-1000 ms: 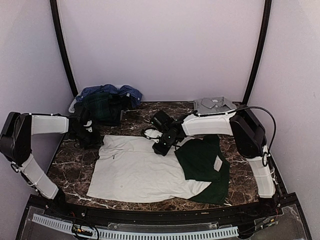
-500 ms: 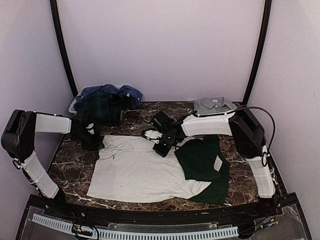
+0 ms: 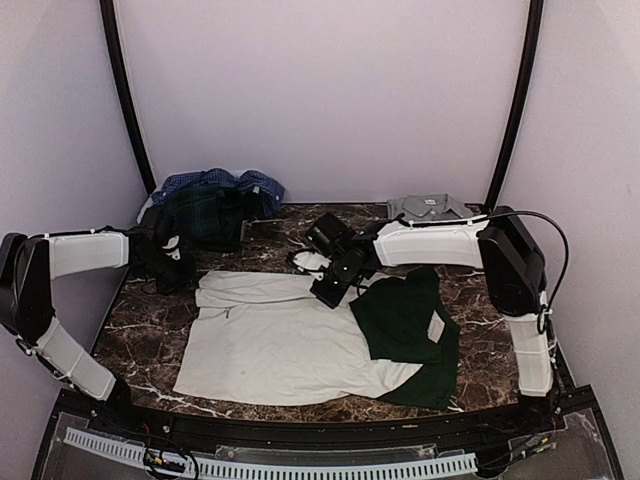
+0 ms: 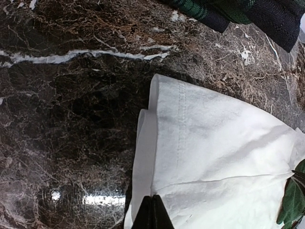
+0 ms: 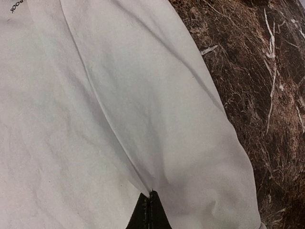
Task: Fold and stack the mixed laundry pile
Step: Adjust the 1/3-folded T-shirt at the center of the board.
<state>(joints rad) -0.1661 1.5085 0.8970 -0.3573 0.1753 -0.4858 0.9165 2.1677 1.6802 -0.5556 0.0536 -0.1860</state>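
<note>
A white tee (image 3: 270,345) with dark green cloth at its right side lies spread on the marble table. My left gripper (image 3: 188,278) is shut on the tee's far left corner; in the left wrist view the closed tips (image 4: 152,198) pinch the white hem (image 4: 209,138). My right gripper (image 3: 327,293) is shut on the tee's far edge near the middle, and the cloth (image 5: 95,119) gathers into a crease at its tips (image 5: 151,193). The rest of the laundry pile sits at the back left: a blue checked shirt (image 3: 225,182) over a dark green tartan shirt (image 3: 205,215).
A folded grey shirt (image 3: 428,208) lies at the back right corner. A pale basket rim (image 3: 146,210) peeks out under the back-left pile. The tartan shirt's edge (image 4: 228,12) shows at the top of the left wrist view. Curved black poles flank the back wall.
Both grippers have closed on the tee's far edge. That edge has lifted and wrinkled into a ridge, and both arms have shifted slightly.
</note>
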